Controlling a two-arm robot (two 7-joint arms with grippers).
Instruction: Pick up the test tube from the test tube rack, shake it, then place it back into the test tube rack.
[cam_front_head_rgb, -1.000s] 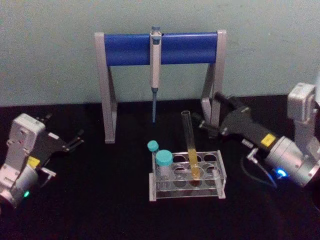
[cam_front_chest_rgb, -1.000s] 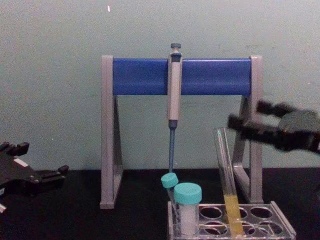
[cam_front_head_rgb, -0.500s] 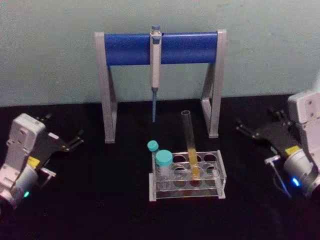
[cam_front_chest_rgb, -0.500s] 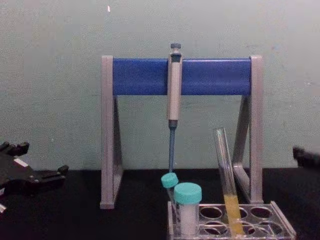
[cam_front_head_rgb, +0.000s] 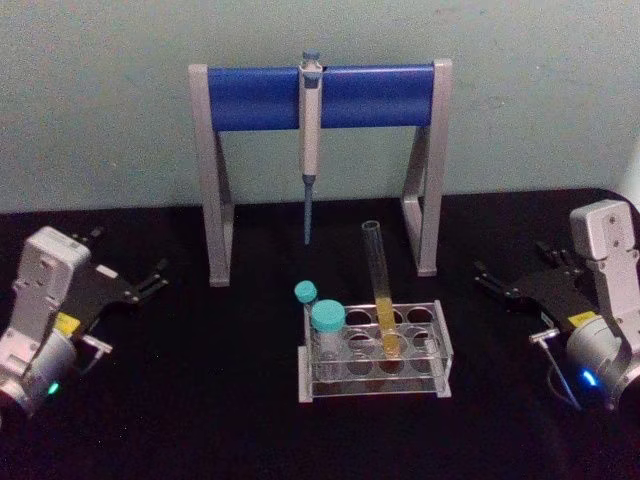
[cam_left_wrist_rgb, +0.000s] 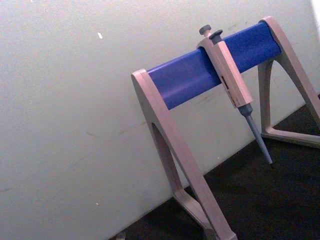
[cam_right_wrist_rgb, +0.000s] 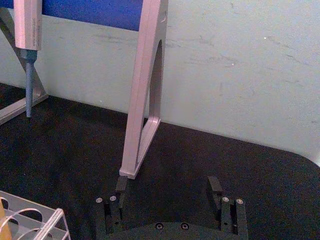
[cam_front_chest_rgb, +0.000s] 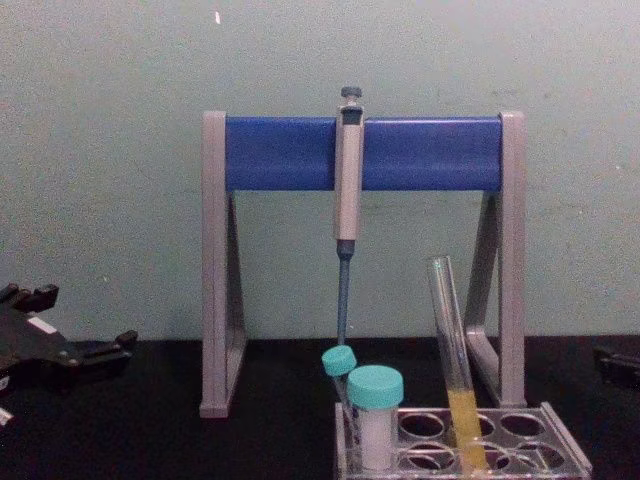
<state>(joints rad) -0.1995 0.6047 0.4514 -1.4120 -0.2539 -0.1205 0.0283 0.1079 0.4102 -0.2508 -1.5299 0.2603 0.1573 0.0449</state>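
The test tube (cam_front_head_rgb: 379, 288) leans in a back hole of the test tube rack (cam_front_head_rgb: 440, 352) at the table's middle, with yellow-orange liquid in its lower part. From the chest the test tube (cam_front_chest_rgb: 450, 340) rises out of the rack (cam_front_chest_rgb: 565, 455), tilted left. My right gripper (cam_front_head_rgb: 512, 268) rests open to the right of the rack, well apart from it, nothing between its fingers (cam_right_wrist_rgb: 215, 186). The right wrist view shows that gripper (cam_right_wrist_rgb: 168, 189) facing the stand's leg, with a corner of the rack (cam_right_wrist_rgb: 47, 225) beside it. My left gripper (cam_front_head_rgb: 130, 255) is parked open at the far left.
A grey-and-blue pipette stand (cam_front_head_rgb: 260, 95) spans the back of the table, a pipette (cam_front_head_rgb: 310, 150) hanging from its bar. Two teal-capped vials (cam_front_head_rgb: 327, 325) stand in the rack's left end. Black tabletop lies bare on both sides of the rack.
My right gripper has drawn back from beside the stand's right leg, moving right and down to the table's right side. The tube, the rack and the left arm have not moved.
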